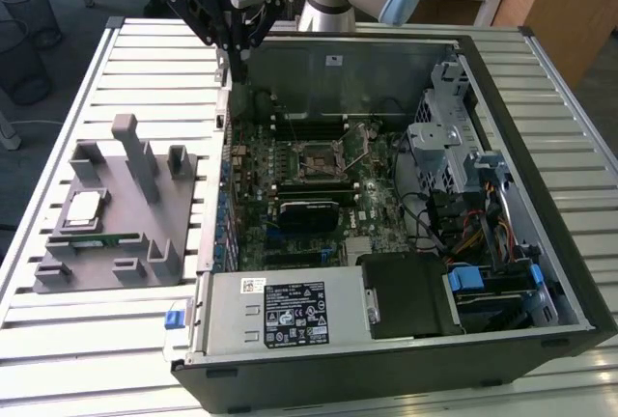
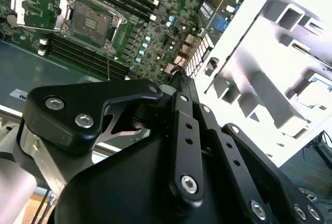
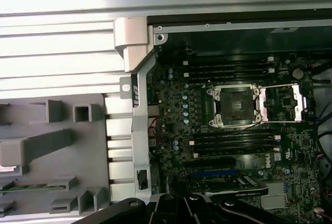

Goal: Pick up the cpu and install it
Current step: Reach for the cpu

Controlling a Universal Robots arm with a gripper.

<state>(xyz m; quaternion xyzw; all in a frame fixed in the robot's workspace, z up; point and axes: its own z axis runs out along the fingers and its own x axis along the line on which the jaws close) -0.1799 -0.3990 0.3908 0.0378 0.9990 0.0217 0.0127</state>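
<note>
The cpu [image 1: 82, 209], a pale silver square, lies in a pocket of the grey fixture [image 1: 135, 195] on the exterior view's left, outside the computer case. My gripper [image 1: 235, 68] hangs above the far left corner of the case, well away from the cpu, with its black fingers drawn together and nothing between them. In the second wrist view the gripper [image 2: 179, 79] tapers to a point over the motherboard's edge. The cpu socket [image 1: 322, 158] sits mid-board with its metal frame flipped open; it also shows in both wrist views [image 2: 91, 22] [image 3: 236, 105].
The open case [image 1: 502, 79] lies on a slatted metal table [image 1: 145, 60]. A green memory stick [image 1: 106, 238] rests in the fixture near the cpu. A black graphics card [image 1: 307, 212], a power supply [image 1: 290, 311] and cable bundles [image 1: 463, 224] crowd the case.
</note>
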